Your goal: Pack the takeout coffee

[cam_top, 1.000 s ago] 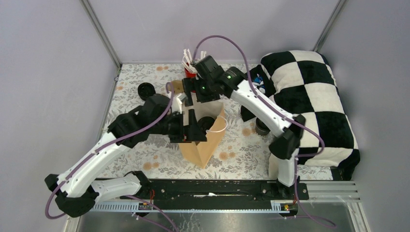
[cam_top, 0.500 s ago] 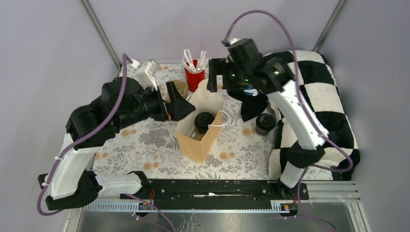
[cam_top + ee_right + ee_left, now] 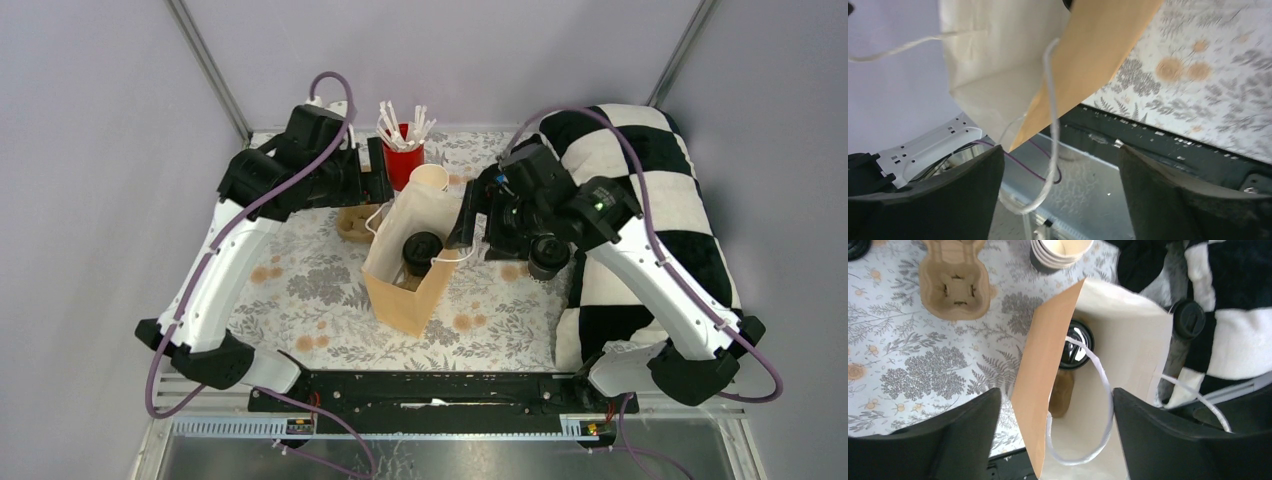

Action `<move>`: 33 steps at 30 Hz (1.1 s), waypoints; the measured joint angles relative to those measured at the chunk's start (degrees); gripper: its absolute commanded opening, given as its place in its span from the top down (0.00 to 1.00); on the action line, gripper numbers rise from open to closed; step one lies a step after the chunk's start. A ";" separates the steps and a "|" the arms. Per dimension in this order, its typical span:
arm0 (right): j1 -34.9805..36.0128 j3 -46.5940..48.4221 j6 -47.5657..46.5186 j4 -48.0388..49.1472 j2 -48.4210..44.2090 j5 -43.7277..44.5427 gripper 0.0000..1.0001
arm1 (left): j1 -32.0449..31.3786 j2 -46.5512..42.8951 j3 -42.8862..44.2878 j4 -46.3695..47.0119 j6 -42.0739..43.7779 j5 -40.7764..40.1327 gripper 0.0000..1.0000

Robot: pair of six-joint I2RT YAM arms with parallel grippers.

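A brown paper bag (image 3: 405, 285) stands open mid-table with one takeout coffee (image 3: 422, 250) inside, its black lid up. The second takeout coffee (image 3: 547, 256) stands on the table right of the bag, against the pillow. My left gripper (image 3: 377, 186) hovers open at the bag's far-left side. In the left wrist view the bag's brown wall (image 3: 1040, 390) and a white handle (image 3: 1105, 405) lie between its fingers, untouched, with the bagged cup (image 3: 1075, 345) beyond. My right gripper (image 3: 467, 218) hangs open at the bag's right edge; a handle loop (image 3: 1050, 125) dangles between its fingers.
A red cup of white sticks (image 3: 403, 160) and a stack of lidless cream cups (image 3: 430, 180) stand behind the bag. A cardboard cup carrier (image 3: 355, 224) lies left of it. A black-and-white checkered pillow (image 3: 660, 210) fills the right side.
The left arm has pulled off the bag's mouth. The left one swung back to the far left; the right one swung out, then came to the bag's right edge.
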 measured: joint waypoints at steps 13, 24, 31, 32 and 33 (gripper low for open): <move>-5.68 -3.54 2.32 12.31 -0.07 -7.54 1.00 | 0.17 -3.67 -6.60 2.23 1.16 9.49 1.00; -12.79 16.20 -23.21 1.11 18.47 -21.77 1.00 | 0.22 -17.90 -21.03 7.02 -9.03 26.67 0.98; -12.63 16.63 -27.56 2.43 22.58 -30.38 0.98 | -2.14 -21.05 -27.65 14.08 -16.15 33.88 0.94; -12.52 17.51 -27.69 2.73 23.50 -31.08 0.99 | -3.04 -20.59 -27.78 14.64 -16.61 34.21 0.94; -12.35 18.86 -27.85 2.93 24.57 -31.47 0.98 | -4.17 -19.96 -27.78 15.17 -16.96 34.47 0.94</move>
